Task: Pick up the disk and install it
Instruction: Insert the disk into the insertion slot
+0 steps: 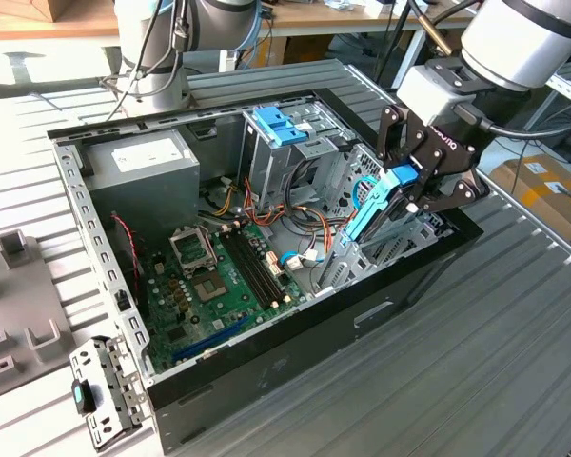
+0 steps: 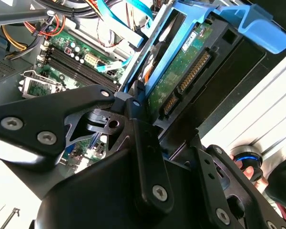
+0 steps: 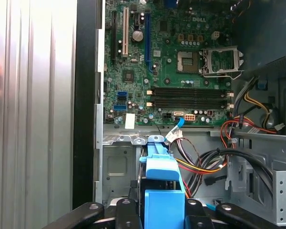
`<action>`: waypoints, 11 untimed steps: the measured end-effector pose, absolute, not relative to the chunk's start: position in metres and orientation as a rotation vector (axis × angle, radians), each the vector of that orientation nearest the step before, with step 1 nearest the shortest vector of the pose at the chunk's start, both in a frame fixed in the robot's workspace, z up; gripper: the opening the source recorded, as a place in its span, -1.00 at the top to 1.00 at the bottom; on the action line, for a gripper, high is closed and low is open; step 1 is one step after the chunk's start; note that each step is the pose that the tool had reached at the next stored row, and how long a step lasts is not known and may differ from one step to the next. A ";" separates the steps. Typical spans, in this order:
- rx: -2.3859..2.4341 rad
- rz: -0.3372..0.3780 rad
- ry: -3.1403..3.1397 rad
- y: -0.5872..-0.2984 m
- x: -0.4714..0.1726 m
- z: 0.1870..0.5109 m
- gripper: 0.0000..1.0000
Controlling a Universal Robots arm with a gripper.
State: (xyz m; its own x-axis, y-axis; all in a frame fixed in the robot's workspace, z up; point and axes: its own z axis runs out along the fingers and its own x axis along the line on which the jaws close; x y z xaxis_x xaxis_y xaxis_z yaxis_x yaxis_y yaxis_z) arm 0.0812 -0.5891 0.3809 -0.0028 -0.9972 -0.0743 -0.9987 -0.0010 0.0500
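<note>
On the slatted surface the open case sits centre stage, with the motherboard at seven o'clock inside it. Over at three o'clock of the case in the exterior view, the end effector is clamped on the disk, which is steeply tilted with its low end down inside the case. To do this well, I'd say: square the blue rails with the bay, level out gently, and mind the cables at the disk's nine o'clock.
</note>
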 end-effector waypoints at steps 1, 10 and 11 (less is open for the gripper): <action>-2.206 0.138 2.208 -0.589 0.081 0.381 0.28; -2.206 0.138 2.208 -0.589 0.081 0.381 0.12; -2.206 0.137 2.208 -0.589 0.081 0.381 0.12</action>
